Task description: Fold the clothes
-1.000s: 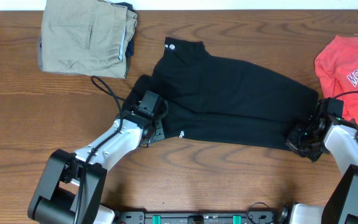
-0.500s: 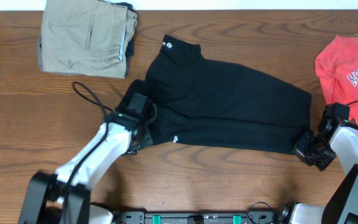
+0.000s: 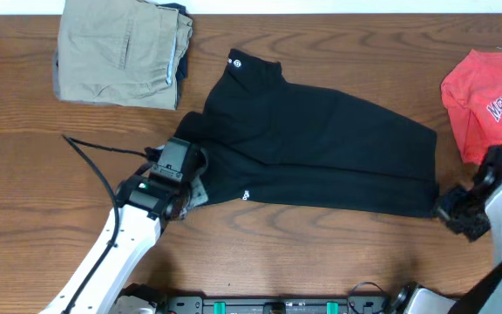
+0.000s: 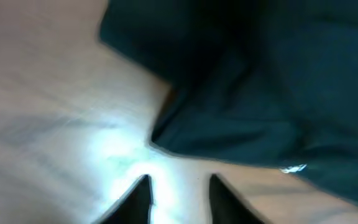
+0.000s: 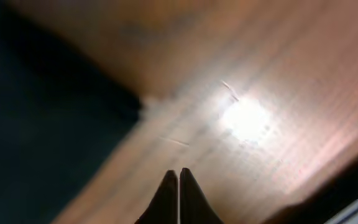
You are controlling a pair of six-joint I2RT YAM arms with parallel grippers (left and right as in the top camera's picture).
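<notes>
Overhead, the black shirt (image 3: 321, 144) is lying lengthwise between both arms, just ahead of the left gripper (image 3: 195, 187), fingers parted, and beside the right gripper (image 3: 453, 209), fingers pressed together, empty.

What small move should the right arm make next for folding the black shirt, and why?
Probably open the right gripper and move it to the right end of the black shirt. Its jaws are shut on nothing above bare table, just off the cloth, while the shirt lies as one long band, not yet folded across. The left gripper is open at the other end.
</notes>
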